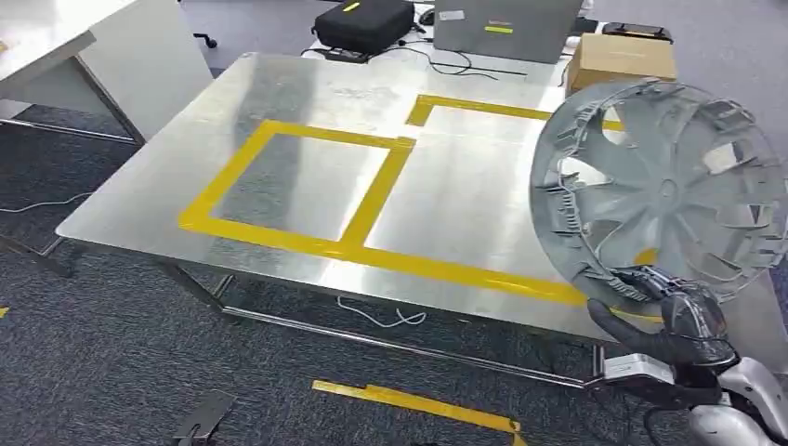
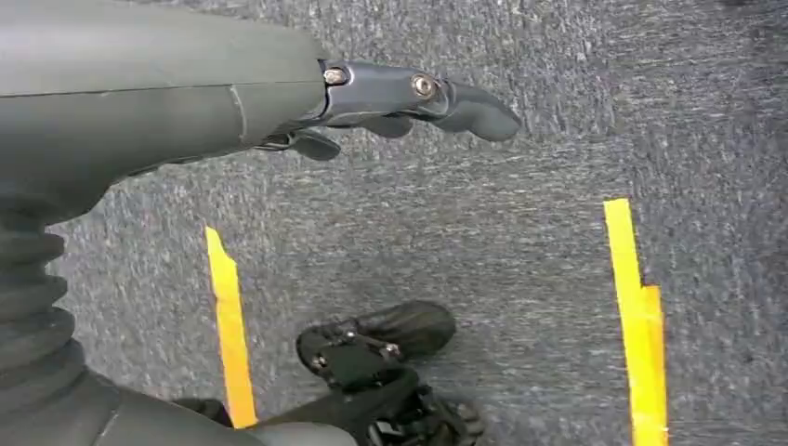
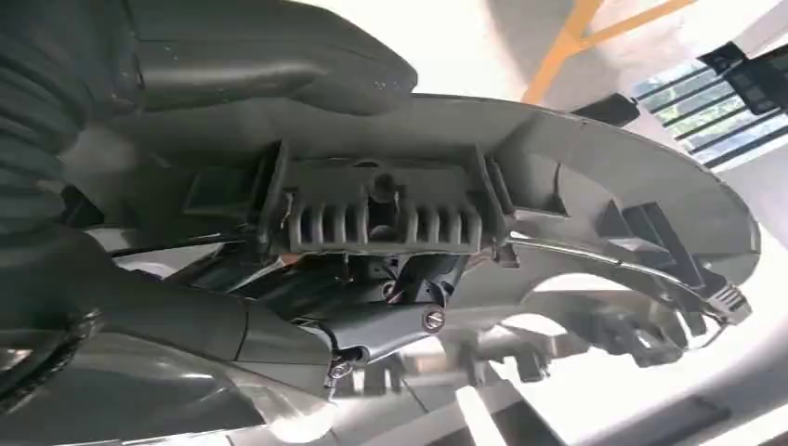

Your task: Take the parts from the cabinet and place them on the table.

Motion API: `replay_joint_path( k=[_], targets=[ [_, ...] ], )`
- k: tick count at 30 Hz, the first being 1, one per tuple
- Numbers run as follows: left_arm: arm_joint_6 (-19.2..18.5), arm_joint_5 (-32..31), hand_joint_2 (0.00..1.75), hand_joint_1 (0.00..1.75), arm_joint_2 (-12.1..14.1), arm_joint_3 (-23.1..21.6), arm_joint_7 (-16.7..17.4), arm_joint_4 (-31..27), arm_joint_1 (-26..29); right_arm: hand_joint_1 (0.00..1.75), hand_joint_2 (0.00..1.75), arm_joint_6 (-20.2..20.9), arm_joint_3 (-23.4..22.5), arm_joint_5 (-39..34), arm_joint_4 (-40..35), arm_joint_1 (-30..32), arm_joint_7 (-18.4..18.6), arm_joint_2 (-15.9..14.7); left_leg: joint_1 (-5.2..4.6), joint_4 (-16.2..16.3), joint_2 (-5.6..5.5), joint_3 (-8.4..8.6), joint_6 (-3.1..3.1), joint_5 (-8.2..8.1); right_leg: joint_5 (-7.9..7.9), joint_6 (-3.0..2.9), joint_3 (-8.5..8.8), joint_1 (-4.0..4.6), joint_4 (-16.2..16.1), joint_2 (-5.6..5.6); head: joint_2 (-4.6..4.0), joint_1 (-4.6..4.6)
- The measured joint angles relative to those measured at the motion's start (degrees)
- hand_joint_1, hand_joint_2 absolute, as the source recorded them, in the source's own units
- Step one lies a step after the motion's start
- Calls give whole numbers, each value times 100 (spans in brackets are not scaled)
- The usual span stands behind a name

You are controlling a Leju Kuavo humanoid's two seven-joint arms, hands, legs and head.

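Note:
A large grey plastic wheel cover [image 1: 664, 186] stands nearly upright in the air over the right end of the steel table [image 1: 307, 102]. My right hand [image 1: 683, 316] grips its lower rim from below, near the table's front edge. The right wrist view looks along the ribbed inner rim of the wheel cover [image 3: 390, 209], with my right hand [image 3: 279, 316] clamped on it. My left hand [image 2: 390, 98] hangs beside my body over the carpet with its fingers loosely extended and nothing in them.
Yellow tape [image 1: 372, 200] marks rectangles on the table top. A black case [image 1: 362, 23], a grey box [image 1: 502, 28] and a cardboard box [image 1: 621, 60] stand beyond the far edge. A white desk [image 1: 84, 46] stands at the left. Yellow tape strips [image 1: 418, 404] lie on the carpet.

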Motion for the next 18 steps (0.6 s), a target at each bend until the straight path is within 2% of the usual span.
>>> replay_joint_path(
  k=[1,2,3,4,6,8,9,11,12,13,14,15,16,17,18],
  targets=[
    [-2,0,175,0,-9,0,-15,0,-2,175,175,15,-9,-28,-2,2,0,0,6,16,1,33,-23,-35,299,-5,225,-1,-514,-31,0,0],
    [-2,0,175,0,-9,0,-26,0,1,175,175,37,-15,-50,-2,3,0,0,-6,38,2,47,-59,-77,406,-4,392,-1,-914,-129,0,7],
    [-2,2,175,0,-2,0,-35,0,-1,175,175,61,-15,-59,-4,0,0,2,-57,91,4,28,-92,-103,325,-18,460,40,-993,-166,0,15],
    [-2,2,175,0,-2,0,-42,0,15,175,175,66,-22,-59,-37,14,0,2,-60,94,8,7,-104,-102,312,-99,490,23,-1003,-116,0,0],
    [-2,2,175,0,4,0,-70,0,56,175,175,66,-26,-55,-74,72,2,9,-58,94,51,25,-112,-102,305,-130,477,31,-1001,-66,0,-9],
    [-6,0,175,0,15,0,-87,0,52,175,175,72,-33,-50,-105,84,18,9,-46,173,39,20,-181,-219,314,-189,510,-9,-1023,-34,0,-4],
    [-15,-2,175,0,5,-2,-98,0,47,175,175,72,-35,-48,-124,87,26,11,-39,409,39,-73,-222,-370,302,-225,522,-17,-1023,-23,0,-33],
    [-22,-4,175,0,2,-2,-111,0,51,175,175,72,-39,-39,-149,113,26,11,3,1347,39,-507,-276,-805,287,-249,534,-15,-1022,10,0,-31],
    [-35,-4,175,0,2,-2,-120,0,62,175,175,70,-44,-39,-155,122,26,11,11,1760,39,-717,-284,-934,282,-256,537,-12,-1021,34,0,-31],
    [-42,-4,175,0,2,-2,-125,0,72,175,175,65,-55,-39,-166,138,26,11,12,1913,39,-818,-281,-918,278,-259,546,-11,-1021,66,0,-33],
    [-59,-9,175,0,4,-2,-133,0,74,175,175,66,-72,-39,-181,160,24,11,11,1804,38,-786,-265,-765,274,-257,559,-11,-1021,97,0,-33],
    [-63,-11,175,0,7,-2,-138,0,73,175,175,63,-87,-41,-197,192,24,11,10,1479,32,-662,-237,-520,267,-259,575,-4,-1021,129,0,-35],
    [-66,-11,175,0,7,-2,-144,0,73,175,175,61,-107,-44,-214,235,24,11,8,992,6,-455,-194,-234,257,-256,598,2,-1022,161,0,-31],
    [-70,-11,175,0,13,-2,-151,0,77,175,175,59,-127,-44,-238,273,24,11,-5,453,-75,-222,-132,35,250,-247,618,4,-1024,189,0,-31],
    [-70,-11,175,0,44,-2,-153,0,82,175,175,55,-133,-44,-243,296,24,11,-4,268,-244,-117,-63,-6,245,-234,603,-9,-1030,206,0,-13]
  ],
)
